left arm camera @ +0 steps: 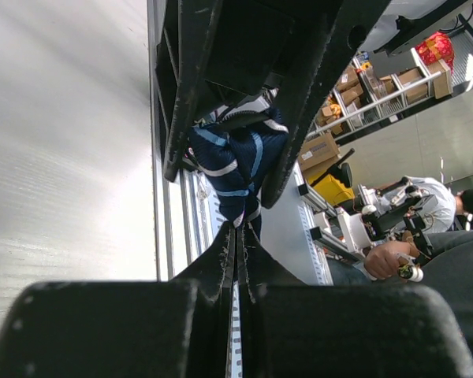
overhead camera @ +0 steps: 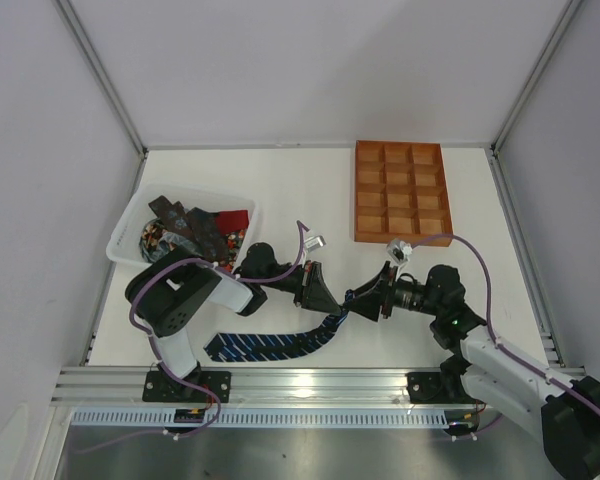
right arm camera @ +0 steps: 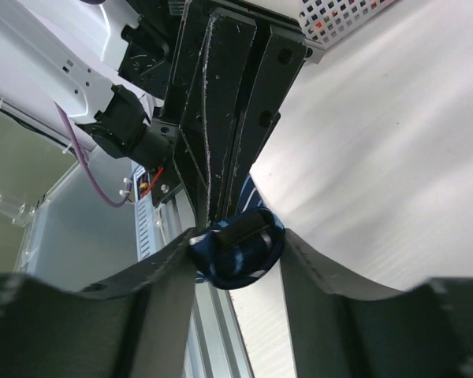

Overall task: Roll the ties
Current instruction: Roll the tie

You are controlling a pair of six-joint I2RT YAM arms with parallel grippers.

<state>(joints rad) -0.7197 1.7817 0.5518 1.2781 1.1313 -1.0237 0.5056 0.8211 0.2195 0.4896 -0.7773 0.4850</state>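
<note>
Lying mostly stretched out, the navy tie (overhead camera: 265, 347) shows light-blue stripes.

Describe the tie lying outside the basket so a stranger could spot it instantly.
Look along the table's near edge, left of centre. The navy tie lies stretched there. Its light-blue diagonal stripes set it apart; the other ties sit in the white basket.

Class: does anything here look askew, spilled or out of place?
The navy striped tie trails crookedly across the table, one end bunched between left tool and right tool. Other ties lie jumbled in the white basket.
</note>
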